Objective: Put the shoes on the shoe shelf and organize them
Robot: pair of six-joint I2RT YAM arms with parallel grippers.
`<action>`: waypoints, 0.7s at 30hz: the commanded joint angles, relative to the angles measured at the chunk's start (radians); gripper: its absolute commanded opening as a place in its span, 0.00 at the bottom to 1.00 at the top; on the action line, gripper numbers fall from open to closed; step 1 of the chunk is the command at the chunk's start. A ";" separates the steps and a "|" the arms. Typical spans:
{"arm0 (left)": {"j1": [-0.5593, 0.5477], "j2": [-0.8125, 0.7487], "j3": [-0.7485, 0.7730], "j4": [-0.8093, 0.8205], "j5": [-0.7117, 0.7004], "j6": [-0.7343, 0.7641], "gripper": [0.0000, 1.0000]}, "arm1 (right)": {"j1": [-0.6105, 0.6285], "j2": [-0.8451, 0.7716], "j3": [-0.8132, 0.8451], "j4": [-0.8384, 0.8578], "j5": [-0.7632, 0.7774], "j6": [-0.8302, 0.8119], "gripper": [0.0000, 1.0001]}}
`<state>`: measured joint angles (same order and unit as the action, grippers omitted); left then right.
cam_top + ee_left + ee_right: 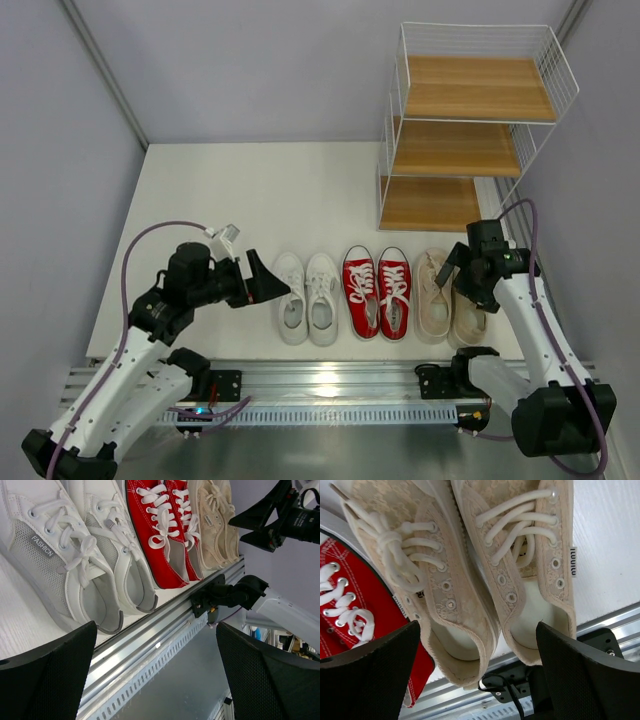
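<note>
Three pairs of sneakers stand in a row near the table's front edge: the white pair [307, 297], the red pair [378, 292] and the beige pair [447, 297]. The three-tier shoe shelf [470, 130] stands at the back right, its boards bare. My left gripper [264, 280] is open and empty just left of the white pair [75, 555]. My right gripper [455, 268] is open and empty above the heels of the beige pair [485, 580]. The red pair [162, 530] also shows in the left wrist view.
A metal rail [330, 385] runs along the near edge under the arm bases. Grey walls close in the left, back and right sides. The shelf's wire mesh sides [560, 60] rise around each board.
</note>
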<state>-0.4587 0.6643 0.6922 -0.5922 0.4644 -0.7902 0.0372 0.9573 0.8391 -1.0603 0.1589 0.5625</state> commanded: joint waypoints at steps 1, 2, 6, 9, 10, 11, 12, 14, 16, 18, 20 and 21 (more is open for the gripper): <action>-0.005 -0.023 -0.011 0.051 0.013 -0.017 1.00 | 0.000 0.041 -0.020 0.014 -0.041 0.030 0.97; -0.006 -0.026 -0.016 0.052 0.011 -0.020 1.00 | -0.002 0.046 -0.021 0.023 -0.035 0.052 0.97; -0.005 -0.048 -0.017 0.045 0.010 -0.023 1.00 | -0.002 0.046 -0.067 0.088 -0.035 0.086 0.97; -0.005 -0.058 -0.022 0.039 0.003 -0.023 1.00 | -0.002 0.095 -0.104 0.137 -0.071 0.093 0.98; -0.005 -0.060 -0.023 0.042 0.003 -0.023 1.00 | -0.002 0.109 -0.124 0.152 -0.065 0.094 0.98; -0.005 -0.060 -0.025 0.040 0.003 -0.023 1.00 | -0.003 0.130 -0.133 0.178 -0.036 0.097 0.98; -0.006 -0.063 -0.026 0.040 0.005 -0.024 1.00 | -0.002 0.167 -0.141 0.192 -0.029 0.103 1.00; -0.005 -0.066 -0.026 0.035 0.005 -0.024 1.00 | -0.003 0.216 -0.166 0.236 -0.036 0.108 0.98; -0.005 -0.075 -0.026 0.026 0.003 -0.024 1.00 | -0.003 0.271 -0.187 0.261 -0.053 0.114 0.90; -0.005 -0.083 -0.026 0.020 -0.004 -0.021 1.00 | -0.003 0.291 -0.202 0.295 -0.067 0.112 0.64; -0.005 -0.095 -0.026 0.005 -0.007 -0.018 1.00 | -0.003 0.282 -0.209 0.309 -0.079 0.112 0.24; -0.005 -0.100 -0.026 0.002 -0.012 -0.018 1.00 | -0.003 0.272 -0.207 0.303 -0.078 0.116 0.15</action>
<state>-0.4591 0.5869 0.6659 -0.5877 0.4622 -0.8078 0.0338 1.1946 0.7002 -0.8574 0.1020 0.6426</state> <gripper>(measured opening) 0.996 0.293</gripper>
